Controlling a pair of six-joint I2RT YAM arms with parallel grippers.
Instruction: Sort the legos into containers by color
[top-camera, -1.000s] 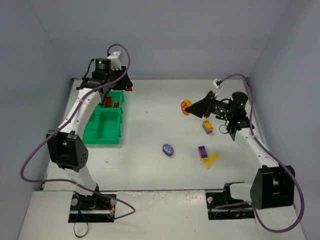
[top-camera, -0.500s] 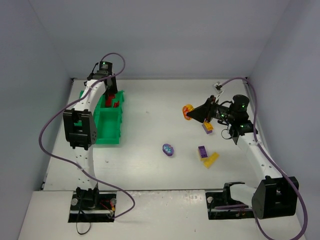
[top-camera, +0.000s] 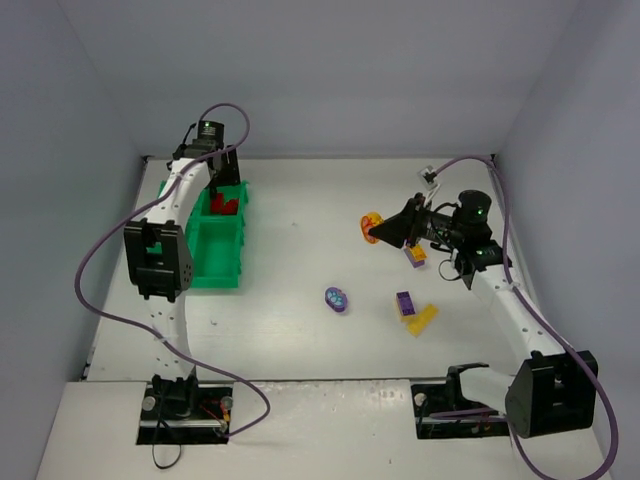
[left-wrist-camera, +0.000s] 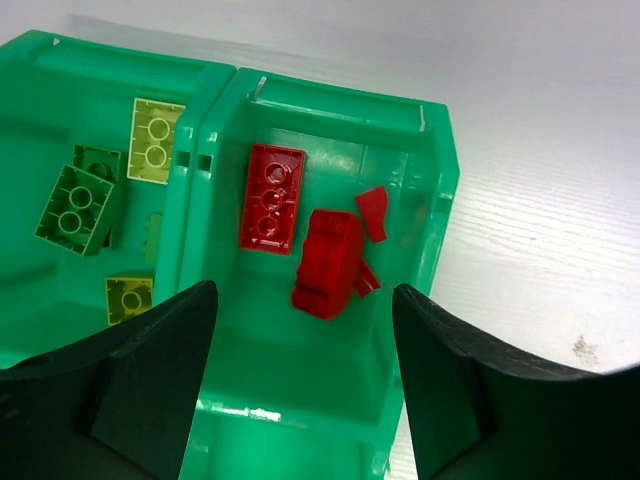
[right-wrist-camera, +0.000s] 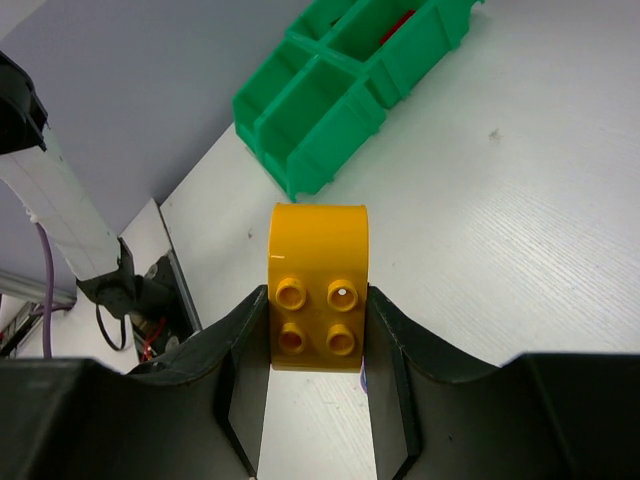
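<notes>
Fingers (right-wrist-camera: 240, 400), right gripper (right-wrist-camera: 316, 300): closed on an orange brick (right-wrist-camera: 318, 255), studs toward the lens, rounded end up-frame, held above the table (right-wrist-camera: 520, 230). Fingers (left-wrist-camera: 120, 390), left gripper (left-wrist-camera: 300, 297): spread wide, nothing between them, hanging over the green tray (left-wrist-camera: 430, 200).

Top view, lower right: yellow brick (top-camera: 424, 319) flat on the table, purple brick (top-camera: 405, 302) touching its upper-left end. Just left, lower centre: oval purple piece (top-camera: 337, 299), lying alone. Further up, right of centre: purple-and-yellow piece (top-camera: 414, 252), just below the right gripper. Orange brick at centre right, in the grip, well apart from the tray.

Upper left of frame: tray on the table, left gripper above its far end. Left wrist view, right-hand compartment: one red brick (left-wrist-camera: 272, 198) lying upside down, a second red piece (left-wrist-camera: 328, 262) tilted just beside it, a small red fragment (left-wrist-camera: 373, 213) toward upper right. Left-hand compartment: green bricks (left-wrist-camera: 72, 205) at left edge, lime bricks (left-wrist-camera: 155, 140) nearer the dividing wall.
</notes>
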